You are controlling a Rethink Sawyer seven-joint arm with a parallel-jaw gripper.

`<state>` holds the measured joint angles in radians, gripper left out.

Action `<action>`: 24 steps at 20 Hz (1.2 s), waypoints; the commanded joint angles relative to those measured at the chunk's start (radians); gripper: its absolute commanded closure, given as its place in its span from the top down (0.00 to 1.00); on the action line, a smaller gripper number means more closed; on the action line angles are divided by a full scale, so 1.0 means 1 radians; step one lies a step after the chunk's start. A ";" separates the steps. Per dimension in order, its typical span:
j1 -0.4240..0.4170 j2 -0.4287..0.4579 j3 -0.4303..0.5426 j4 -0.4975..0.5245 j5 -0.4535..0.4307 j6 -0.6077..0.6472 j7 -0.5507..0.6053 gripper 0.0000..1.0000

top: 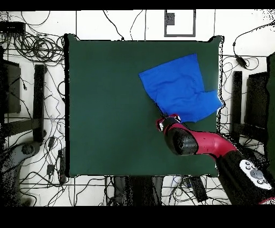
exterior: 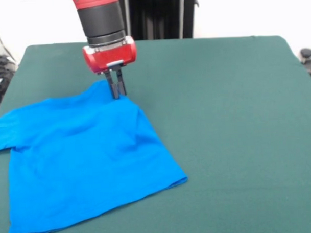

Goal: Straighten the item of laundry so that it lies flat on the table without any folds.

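Note:
The item of laundry (exterior: 85, 154), a bright blue T-shirt, lies spread on the left front part of the dark green table (exterior: 221, 109). One sleeve (exterior: 0, 133) reaches out to the table's left edge, and the hem runs along the front. The far corner of the shirt rises in a small peak. My gripper (exterior: 117, 95) comes down from above right at that peak, its dark fingers (exterior: 114, 86) close together and pinching the cloth edge. In the overhead view the shirt (top: 180, 86) lies at the table's (top: 107, 107) upper right, and the arm's red head (top: 171, 125) hides the fingers.
Tangled cables (top: 32, 48) and black stands (top: 38, 97) surround the table on the floor. A dark object (exterior: 308, 57) sits just off the table's right edge. The shirt lies close to the table's edge (top: 220, 80) in the overhead view.

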<state>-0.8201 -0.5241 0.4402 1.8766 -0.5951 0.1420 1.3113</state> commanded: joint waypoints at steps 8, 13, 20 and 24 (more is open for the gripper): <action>0.190 0.063 -0.087 0.050 0.136 -0.157 0.296 0.00; 0.215 0.068 -0.101 0.055 0.176 -0.184 0.284 0.00; 0.248 0.056 -0.116 0.073 0.227 -0.204 0.286 0.00; 0.290 0.049 -0.132 0.080 0.273 -0.223 0.302 0.00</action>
<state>-0.6142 -0.5176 0.3077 1.8958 -0.4078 -0.0304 1.3113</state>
